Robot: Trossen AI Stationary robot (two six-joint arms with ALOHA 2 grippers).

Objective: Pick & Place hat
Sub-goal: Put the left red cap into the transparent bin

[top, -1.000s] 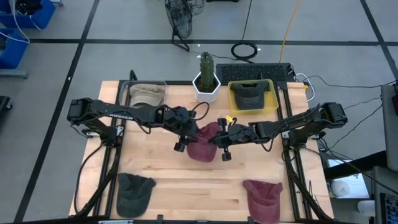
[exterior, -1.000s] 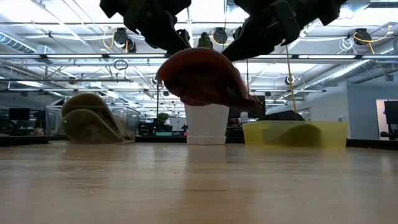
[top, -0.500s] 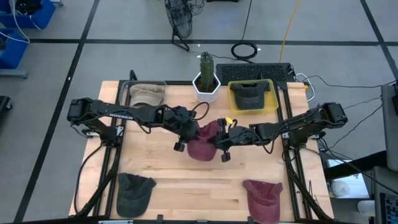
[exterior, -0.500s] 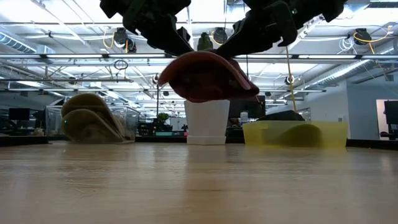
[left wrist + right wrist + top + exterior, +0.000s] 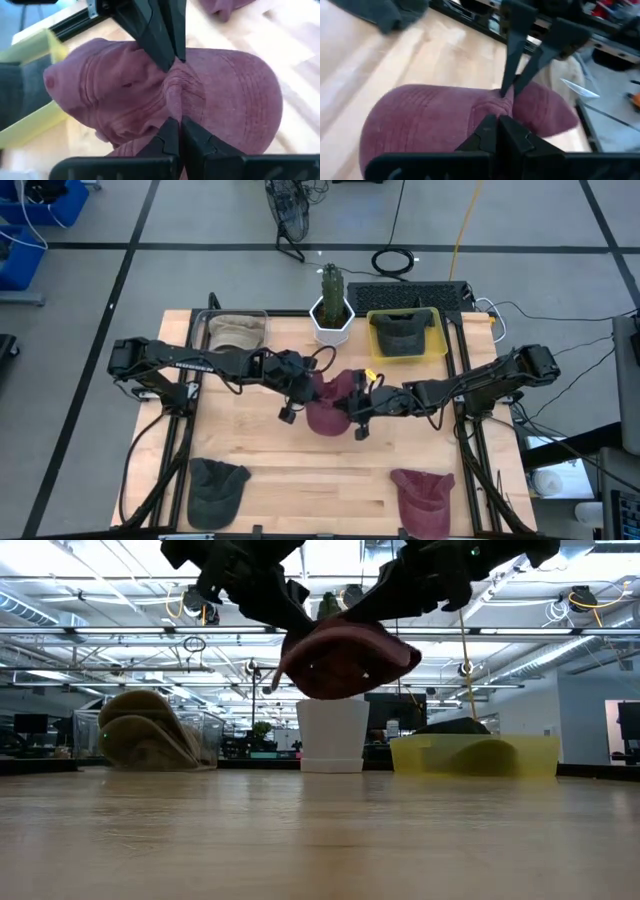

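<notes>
A maroon hat (image 5: 330, 408) hangs above the middle of the table, clear of the wood in the low view (image 5: 345, 660). My left gripper (image 5: 308, 396) comes at it from the table's left and is shut on it. My right gripper (image 5: 353, 413) comes from the right and is shut on it too. In each wrist view the other arm's fingers show on the hat's far side. The cloth is puckered between the two holds. My left gripper pinches a raised fold of the hat's cloth (image 5: 172, 111) where crown and brim meet, between its two fingers. It comes slanting down from the table's left. The hat is lifted clear, crown toward the far side. My right gripper pinches a fold of cloth (image 5: 496, 107) at the same seam between brim and crown, from the opposite side. Its fingers come almost level from the table's right. The hat hangs between both holds, off the table.
A clear bin with a tan hat (image 5: 237, 332) stands far left, a white pot with a cactus (image 5: 331, 312) far centre, a yellow bin with a dark hat (image 5: 405, 332) far right. A dark green hat (image 5: 215, 485) and another maroon hat (image 5: 425, 495) lie near the front edge.
My left gripper has shut on the hat. The hat, spread wide a second ago with its brim reaching right, has bunched into a shorter, rounder lump between the two grippers and sits slightly more to the right. My right wrist has rolled a little.
</notes>
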